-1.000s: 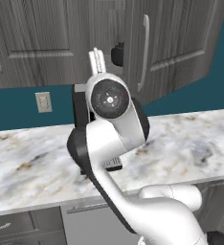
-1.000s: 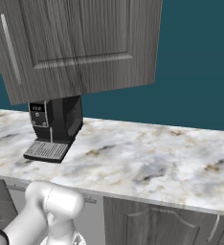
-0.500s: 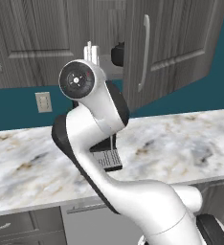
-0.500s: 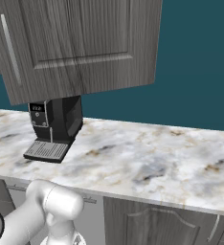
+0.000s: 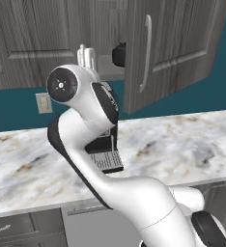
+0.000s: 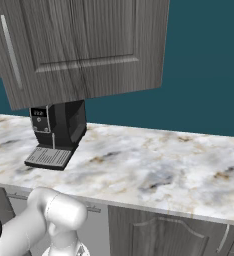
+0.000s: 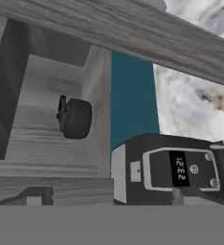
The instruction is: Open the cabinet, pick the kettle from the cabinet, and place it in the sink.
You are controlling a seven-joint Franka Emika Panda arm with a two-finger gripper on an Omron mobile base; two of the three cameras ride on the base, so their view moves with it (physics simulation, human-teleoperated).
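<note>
My gripper (image 5: 87,54) wide open, empty, in front of the cabinet (image 5: 177,43) opening; door open, kettle (image 7: 74,117) inside, not grasped; sink placement remains.

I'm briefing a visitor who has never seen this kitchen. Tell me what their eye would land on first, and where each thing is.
The big white robot arm fills the middle of the left base view, reaching up toward the cabinet, whose door stands swung open. Inside, on the shelf, sits the black kettle, with the end effector open just outside the opening. Below the cabinet, a boxy black coffee machine stands on the marble counter.
</note>
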